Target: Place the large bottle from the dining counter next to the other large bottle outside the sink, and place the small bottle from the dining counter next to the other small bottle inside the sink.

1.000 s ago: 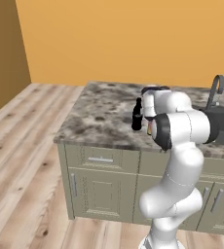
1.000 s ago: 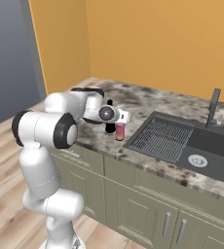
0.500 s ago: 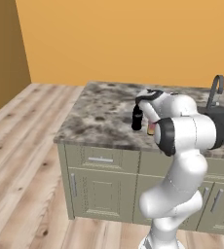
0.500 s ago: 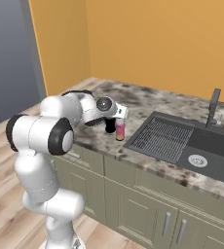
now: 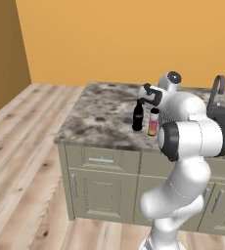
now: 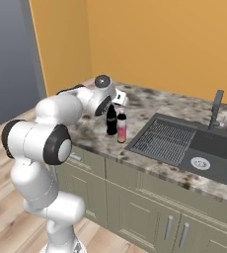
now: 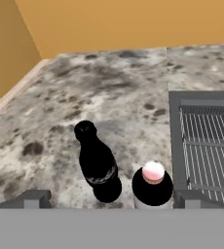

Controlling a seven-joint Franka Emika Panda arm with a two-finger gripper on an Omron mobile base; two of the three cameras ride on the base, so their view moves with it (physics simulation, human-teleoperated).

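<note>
On the counter [image 5: 95,117] just left of the sink [image 6: 184,143], I see the large bottle [image 5: 153,121] upright beside the other large bottle [image 5: 138,115]; my gripper [image 5: 146,94] hovers above them, jaws wide, holding nothing.

Plain orange wall [image 5: 114,39] at twelve o'clock. Pale wood-plank floor [image 5: 21,161] from seven to nine o'clock. Olive-grey cabinet fronts [image 6: 135,197] with slim handles at six o'clock. Grey wall panel [image 6: 9,59] at nine o'clock. Even, flat light.
</note>
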